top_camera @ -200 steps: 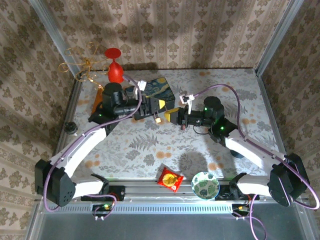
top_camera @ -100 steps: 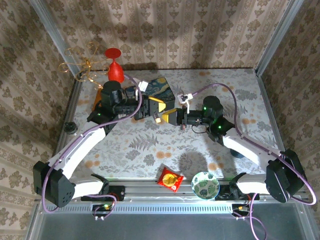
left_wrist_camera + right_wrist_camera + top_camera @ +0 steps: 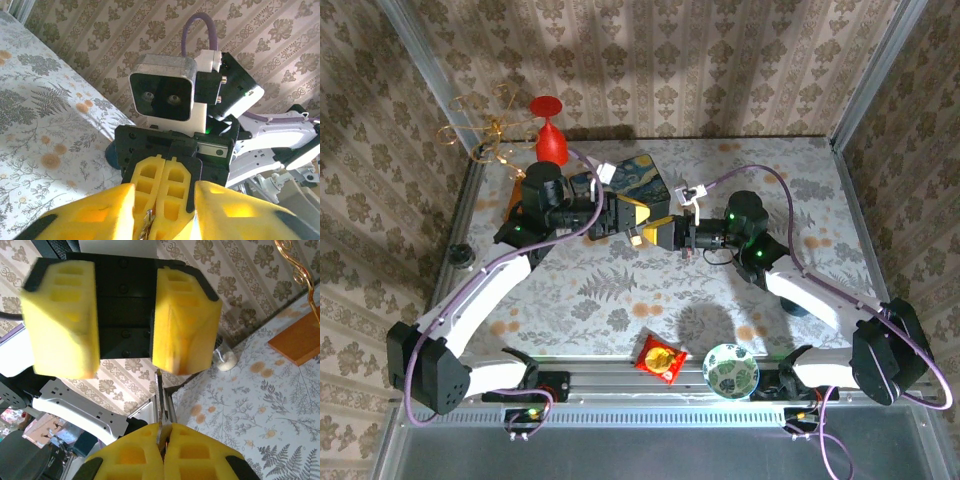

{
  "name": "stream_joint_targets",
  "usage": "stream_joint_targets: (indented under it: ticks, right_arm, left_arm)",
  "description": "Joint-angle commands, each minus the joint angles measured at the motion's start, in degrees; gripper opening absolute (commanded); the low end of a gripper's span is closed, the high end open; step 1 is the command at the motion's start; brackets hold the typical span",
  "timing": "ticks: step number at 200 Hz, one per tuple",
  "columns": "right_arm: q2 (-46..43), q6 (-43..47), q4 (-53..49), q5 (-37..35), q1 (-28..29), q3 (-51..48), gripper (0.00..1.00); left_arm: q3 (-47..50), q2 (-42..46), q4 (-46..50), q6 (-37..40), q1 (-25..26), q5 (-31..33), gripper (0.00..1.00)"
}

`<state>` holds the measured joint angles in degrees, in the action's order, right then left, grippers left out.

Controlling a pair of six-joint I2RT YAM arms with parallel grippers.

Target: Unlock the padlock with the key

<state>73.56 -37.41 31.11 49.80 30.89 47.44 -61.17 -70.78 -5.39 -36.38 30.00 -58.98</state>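
My right gripper (image 3: 162,432) is shut on the key (image 3: 160,400), whose thin silvery blade sticks out toward my left gripper (image 3: 122,320). The blade's tip ends just below one left finger (image 3: 185,315). In the left wrist view, the left gripper (image 3: 162,212) stands open, its yellow fingers (image 3: 95,215) on either side of the right gripper (image 3: 159,190), with the key (image 3: 145,222) between them. From above, the two grippers meet tip to tip, left (image 3: 623,214) and right (image 3: 658,233). A tiny pale thing (image 3: 634,238) lies between them, too small to tell whether it is the padlock.
A dark blue painted box (image 3: 645,178) lies just behind the grippers. A red goblet (image 3: 548,135), a gold wire stand (image 3: 490,125) and its orange base (image 3: 514,203) are at the back left. A snack packet (image 3: 660,358) and a patterned bowl (image 3: 730,370) sit at the near edge.
My left gripper's jaws have narrowed. The right gripper has barely moved with the key, still at the left gripper's tips.
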Motion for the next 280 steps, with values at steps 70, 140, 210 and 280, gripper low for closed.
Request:
stream_joint_targets:
  ticks: [70, 140, 210, 280]
  right_arm:
    - [0.3, -1.1, 2.7, 0.6, -0.2, 1.9, 0.00]
    - [-0.2, -0.9, 1.7, 0.6, -0.2, 1.6, 0.00]
    - [-6.0, 3.8, -8.0, -9.2, -0.3, -4.3, 0.42]
    - [-4.8, -12.5, 15.7, -12.5, -2.7, -10.5, 0.56]
  left_arm:
    - [1.5, -0.8, -1.0, -1.2, 0.2, -4.3, 0.27]
    - [1.2, -1.6, -2.1, -1.8, 0.4, -3.7, 0.00]
    - [1.3, 1.5, -2.2, -0.9, -0.2, 6.0, 0.00]
    - [1.3, 1.1, -3.8, -3.4, -0.1, 7.4, 0.00]
